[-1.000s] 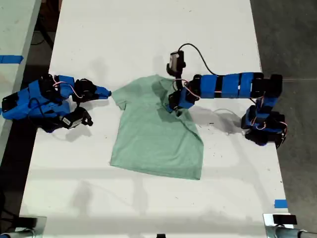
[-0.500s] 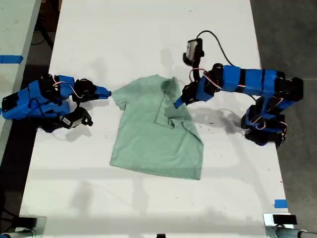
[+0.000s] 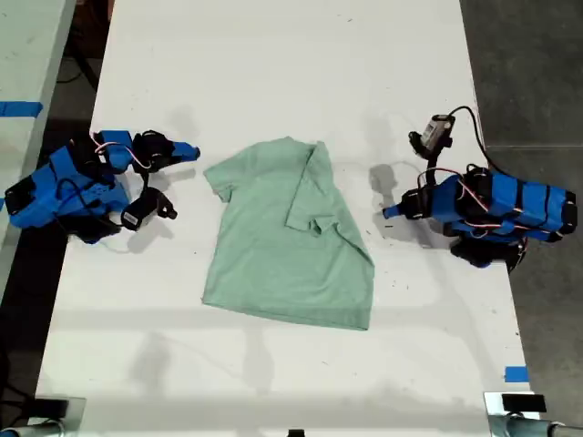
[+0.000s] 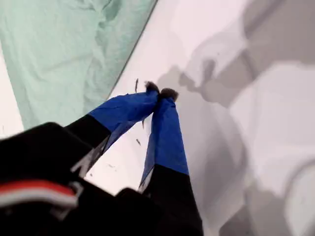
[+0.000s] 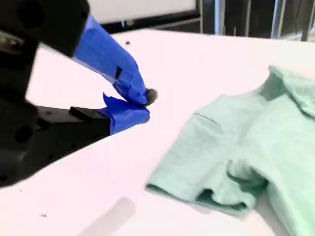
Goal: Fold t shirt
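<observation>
T shirt [image 3: 290, 242] mid-table [image 3: 273, 73] with one sleeve folded in, my first gripper [image 4: 160, 93] and my second gripper [image 5: 145, 105] closed, empty, clear of cloth

White table [image 3: 273, 73] — t shirt [image 3: 273, 255] on it.

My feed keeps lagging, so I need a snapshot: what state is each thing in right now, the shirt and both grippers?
t shirt: flat on the white table, one sleeve folded in over the body, the other sleeve spread out; not held.
my first gripper: shut, empty, off the shirt on the exterior view's right.
my second gripper: shut, empty, beside the spread sleeve on the exterior view's left, not touching it.
</observation>
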You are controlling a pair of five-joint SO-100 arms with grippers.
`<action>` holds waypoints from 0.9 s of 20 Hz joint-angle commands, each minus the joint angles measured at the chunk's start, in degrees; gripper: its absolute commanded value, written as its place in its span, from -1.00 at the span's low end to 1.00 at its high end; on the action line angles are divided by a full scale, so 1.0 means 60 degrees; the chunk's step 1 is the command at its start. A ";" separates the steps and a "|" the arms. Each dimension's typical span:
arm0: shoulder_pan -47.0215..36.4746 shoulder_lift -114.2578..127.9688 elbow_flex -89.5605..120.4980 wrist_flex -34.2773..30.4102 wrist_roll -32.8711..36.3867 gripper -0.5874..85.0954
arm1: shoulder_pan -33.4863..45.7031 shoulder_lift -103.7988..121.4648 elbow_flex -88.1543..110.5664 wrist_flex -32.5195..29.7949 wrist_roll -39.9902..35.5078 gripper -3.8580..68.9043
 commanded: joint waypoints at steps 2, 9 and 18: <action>-0.0630 0.0103 0.0249 -0.0659 0.1465 -0.99 | 0.0352 0.0850 0.0645 -0.0630 -0.1230 -0.86; -0.1377 0.0103 0.0205 -0.1406 0.3018 -0.99 | 0.0688 0.0850 0.0923 -0.0952 -0.2051 -0.86; -0.1641 0.0103 0.0322 -0.0938 0.2329 -0.99 | 0.0513 0.0850 0.1025 -0.0732 -0.1230 -0.86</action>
